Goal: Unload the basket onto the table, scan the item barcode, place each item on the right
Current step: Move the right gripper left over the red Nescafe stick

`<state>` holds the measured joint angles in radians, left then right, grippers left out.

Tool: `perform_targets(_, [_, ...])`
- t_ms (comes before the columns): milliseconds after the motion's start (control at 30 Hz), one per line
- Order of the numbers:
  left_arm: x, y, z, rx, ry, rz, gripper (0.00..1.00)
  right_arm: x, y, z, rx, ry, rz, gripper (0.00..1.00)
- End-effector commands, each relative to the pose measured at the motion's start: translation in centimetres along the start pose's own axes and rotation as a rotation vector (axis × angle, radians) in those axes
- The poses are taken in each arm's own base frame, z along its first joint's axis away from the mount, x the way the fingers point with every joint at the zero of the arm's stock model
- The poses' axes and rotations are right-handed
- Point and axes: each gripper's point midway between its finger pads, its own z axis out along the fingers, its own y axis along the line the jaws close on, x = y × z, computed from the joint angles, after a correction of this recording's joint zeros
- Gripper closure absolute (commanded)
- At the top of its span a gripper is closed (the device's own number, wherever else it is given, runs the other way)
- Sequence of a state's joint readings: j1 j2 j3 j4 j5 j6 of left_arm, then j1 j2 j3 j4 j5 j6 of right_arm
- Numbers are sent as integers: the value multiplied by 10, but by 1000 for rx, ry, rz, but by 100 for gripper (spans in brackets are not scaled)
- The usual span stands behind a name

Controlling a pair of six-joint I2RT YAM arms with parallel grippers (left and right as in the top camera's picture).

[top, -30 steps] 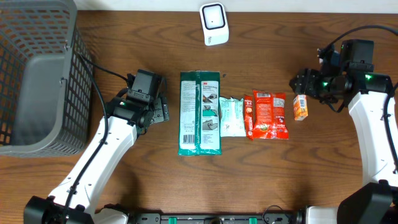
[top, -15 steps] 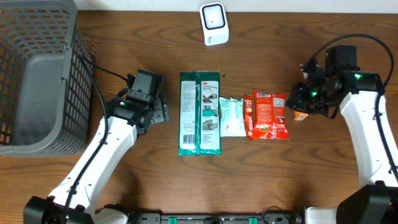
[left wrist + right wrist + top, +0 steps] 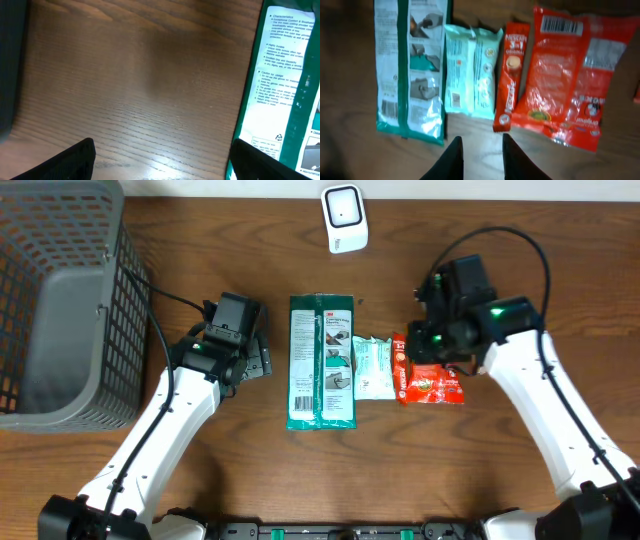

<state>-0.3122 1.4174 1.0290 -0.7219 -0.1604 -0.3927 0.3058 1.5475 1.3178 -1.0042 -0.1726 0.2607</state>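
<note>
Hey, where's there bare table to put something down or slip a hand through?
Widest bare wood: the near strip of the table, in front of the green pack, wipes pack and red packet. Also bare between the basket and the scanner. Crowded: those three packs sit side by side, no gap to pass.

Overhead: bright, even lgt from above, sharp across frame; shadows on table [image 3: 400, 470] faint and soft. Left wrist: sharp focus thruout, wood grain crisp, pale glare patch at btm centre; print on green packet [image 3: 285, 75] clearly legible. Right wrist: dimmer, warm cast, blurred overall; red pouch [image 3: 570, 75] shows foil sheen, lettering smeared, corners dark.
</note>
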Motion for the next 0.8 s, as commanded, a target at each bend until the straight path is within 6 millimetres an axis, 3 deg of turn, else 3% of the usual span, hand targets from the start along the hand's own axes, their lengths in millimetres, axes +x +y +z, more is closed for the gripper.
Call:
perform_targets(0, [1, 3, 3, -13, 6, -13, 13, -10, 5, -1, 104, -75, -10, 77])
perform_targets(167, [1, 3, 3, -13, 6, -13, 13, -8, 16, 4, 107, -78, -24, 78])
perform_targets(433, [1, 2, 3, -13, 6, -13, 13, 1, 9, 33, 164, 2, -15, 77])
perform_targets(567, [1, 3, 3, -13, 6, -13, 13, 17, 3, 54, 193, 102, 15, 82])
perform_targets(767, [1, 2, 3, -13, 5, -14, 13, 43, -5, 73, 244, 235, 6, 82])
